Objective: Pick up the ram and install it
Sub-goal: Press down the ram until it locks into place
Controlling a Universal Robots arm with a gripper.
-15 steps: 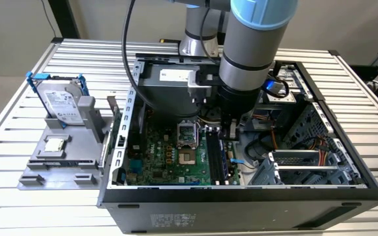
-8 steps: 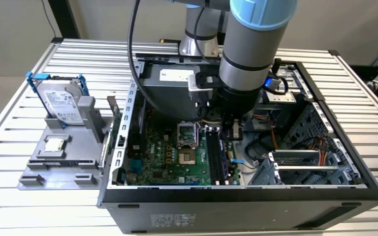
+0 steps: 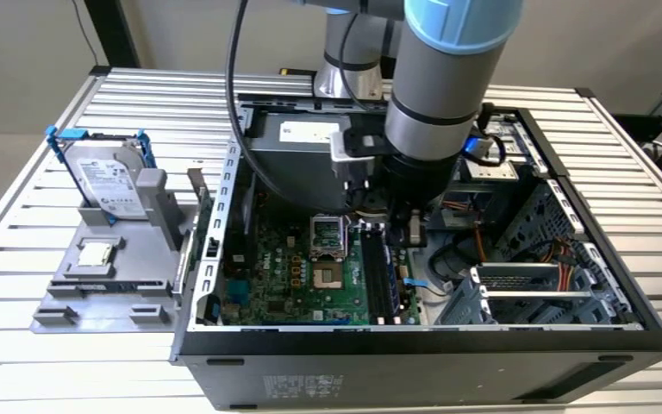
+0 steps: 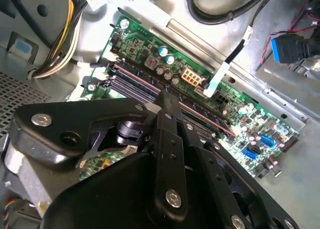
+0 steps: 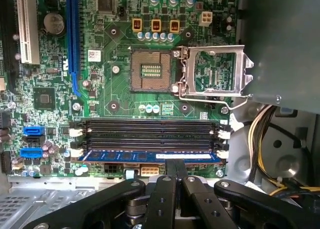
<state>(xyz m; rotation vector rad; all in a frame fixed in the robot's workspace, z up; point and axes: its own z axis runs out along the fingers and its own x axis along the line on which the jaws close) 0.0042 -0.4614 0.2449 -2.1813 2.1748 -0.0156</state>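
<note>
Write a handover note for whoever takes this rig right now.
Gripper: shut, holding nothing, tips at the ram's long edge.
Ram: in the memory slot nearest the gripper on the motherboard, inside the open computer case. The other three slots are empty.
Done: ram picked up and placed in its slot.
Left: confirm seating; I cannot tell if the white end clips have closed.
</note>
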